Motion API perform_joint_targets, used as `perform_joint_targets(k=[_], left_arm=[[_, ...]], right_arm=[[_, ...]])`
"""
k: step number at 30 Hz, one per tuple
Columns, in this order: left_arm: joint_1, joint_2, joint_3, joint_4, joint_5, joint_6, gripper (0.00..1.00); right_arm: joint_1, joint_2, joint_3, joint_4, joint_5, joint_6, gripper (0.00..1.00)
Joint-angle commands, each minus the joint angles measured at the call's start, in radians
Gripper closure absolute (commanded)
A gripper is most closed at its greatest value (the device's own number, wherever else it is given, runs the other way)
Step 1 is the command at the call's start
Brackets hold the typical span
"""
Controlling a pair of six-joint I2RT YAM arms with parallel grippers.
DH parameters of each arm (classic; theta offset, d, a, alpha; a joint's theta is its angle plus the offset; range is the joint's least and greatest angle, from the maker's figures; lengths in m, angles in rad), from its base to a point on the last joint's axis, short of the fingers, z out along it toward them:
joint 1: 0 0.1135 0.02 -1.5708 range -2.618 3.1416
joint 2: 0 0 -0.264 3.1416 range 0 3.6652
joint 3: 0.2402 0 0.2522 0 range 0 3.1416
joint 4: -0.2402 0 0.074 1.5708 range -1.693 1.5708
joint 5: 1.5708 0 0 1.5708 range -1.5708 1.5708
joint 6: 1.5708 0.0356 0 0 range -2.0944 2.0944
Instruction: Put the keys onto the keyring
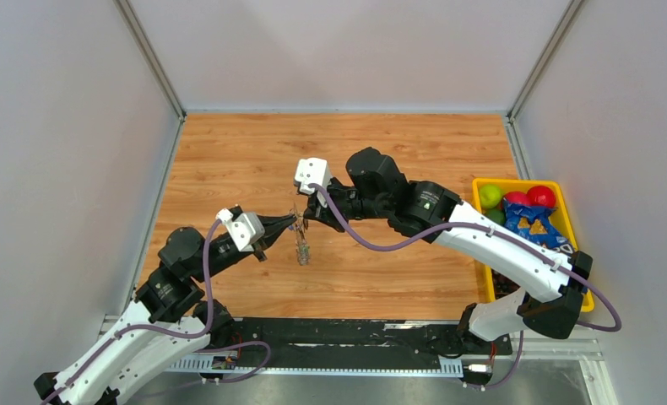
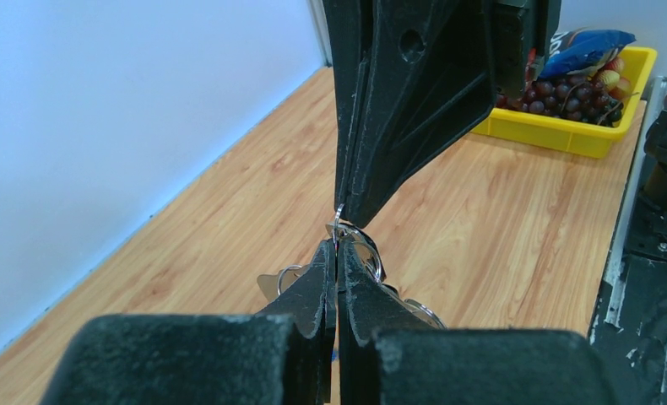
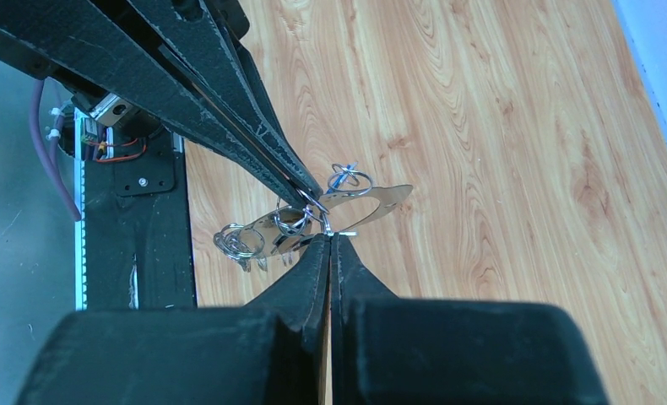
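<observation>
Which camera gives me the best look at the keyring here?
The right wrist view: the keyring hangs in the open, its loops and blue tag clear. The left wrist view shows only a sliver of the keyring; in the top view it is a tiny glint.

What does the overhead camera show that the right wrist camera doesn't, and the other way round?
Only overhead: the whole left arm, right arm and the yellow bin of fruit. Only the right wrist: the keyring close up, with small rings and flat silvery keys. Both: the left fingers and right fingers shut tip to tip on it above the wooden table.
</observation>
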Motion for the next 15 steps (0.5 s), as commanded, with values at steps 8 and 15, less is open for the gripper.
perform_joint_targets(k=[8, 15], left_arm=[[0.0, -0.035, -0.004, 0.11, 0.075, -0.024, 1.0], [0.001, -0.032, -0.002, 0.144, 0.11, -0.058, 1.0]], right_arm=[[0.007, -0.044, -0.044, 0.061, -0.031, 0.015, 0.86], [0.006, -0.129, -0.075, 0.085, -0.015, 0.008, 0.56]])
